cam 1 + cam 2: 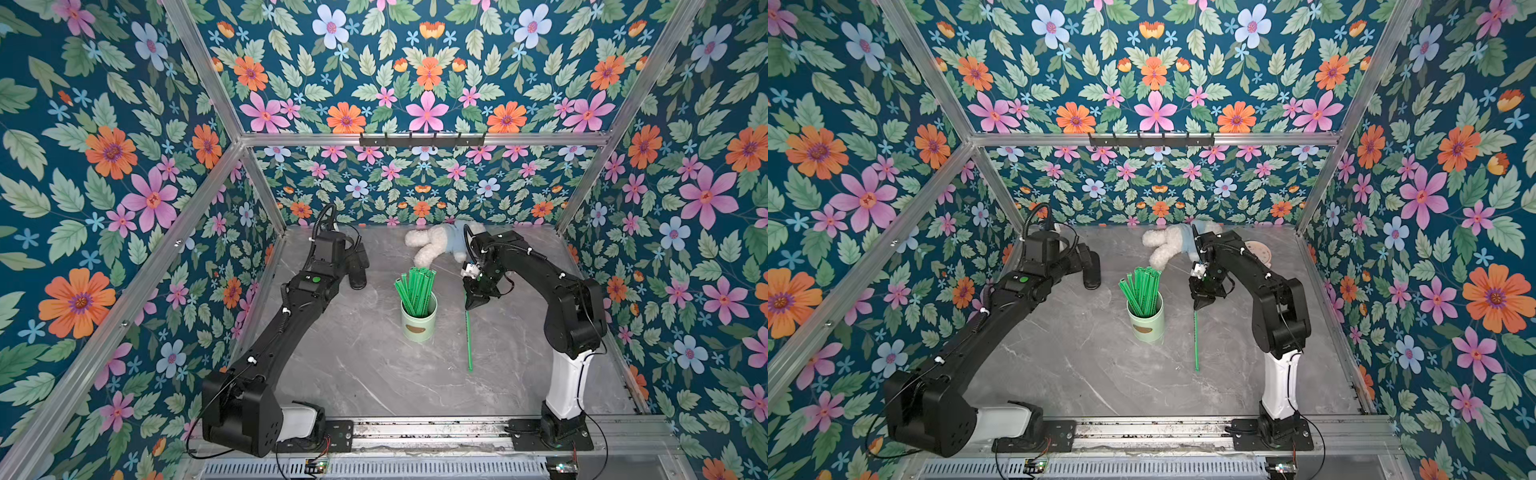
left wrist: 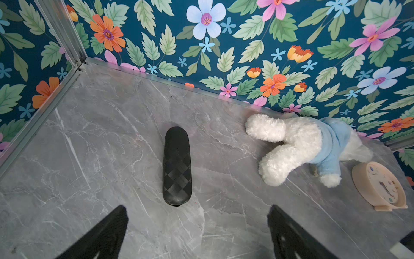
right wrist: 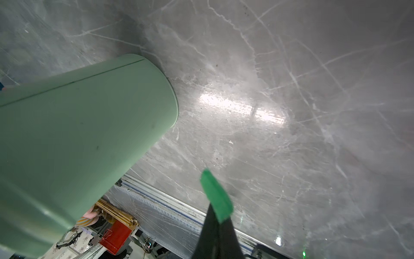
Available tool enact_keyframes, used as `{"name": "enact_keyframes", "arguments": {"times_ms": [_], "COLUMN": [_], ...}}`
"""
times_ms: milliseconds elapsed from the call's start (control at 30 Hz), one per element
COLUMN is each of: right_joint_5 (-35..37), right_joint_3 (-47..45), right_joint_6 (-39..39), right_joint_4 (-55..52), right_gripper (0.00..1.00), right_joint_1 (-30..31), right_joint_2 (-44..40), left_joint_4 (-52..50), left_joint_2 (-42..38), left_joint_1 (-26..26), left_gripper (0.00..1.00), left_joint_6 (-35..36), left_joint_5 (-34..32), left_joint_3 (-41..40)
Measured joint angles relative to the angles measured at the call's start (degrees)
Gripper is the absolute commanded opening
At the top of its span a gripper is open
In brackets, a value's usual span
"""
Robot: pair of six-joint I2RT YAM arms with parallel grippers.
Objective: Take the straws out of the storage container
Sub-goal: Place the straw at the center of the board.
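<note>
Floral walls enclose a grey marble table; mid-table stands the cup holding upright straws; the left gripper is spread wide at the back; the right gripper pinches a single straw just beside the cup

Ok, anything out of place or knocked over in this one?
Nothing spilled: the cup stands upright, straws inside, one straw pinched in the right fingers beside it. Only the plush toy lies flopped over by the back wall.
</note>
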Motion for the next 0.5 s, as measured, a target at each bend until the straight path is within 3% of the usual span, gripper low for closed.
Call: {"name": "enact_keyframes", "arguments": {"times_ms": [500], "right_joint_5": [-1.62], "right_joint_3": [4.74], "right_joint_6": [-0.02], "right_joint_4": [1.09], "right_gripper": [0.0], "right_joint_1": [-0.22], "right_joint_2": [8.5], "left_joint_4": [0.0], "left_joint_2": [0.22], "left_joint_1": [0.02], "left_gripper": [0.99], "left_joint_6": [0.0], "left_joint_5": [0.02], "left_joint_3": [0.0]}}
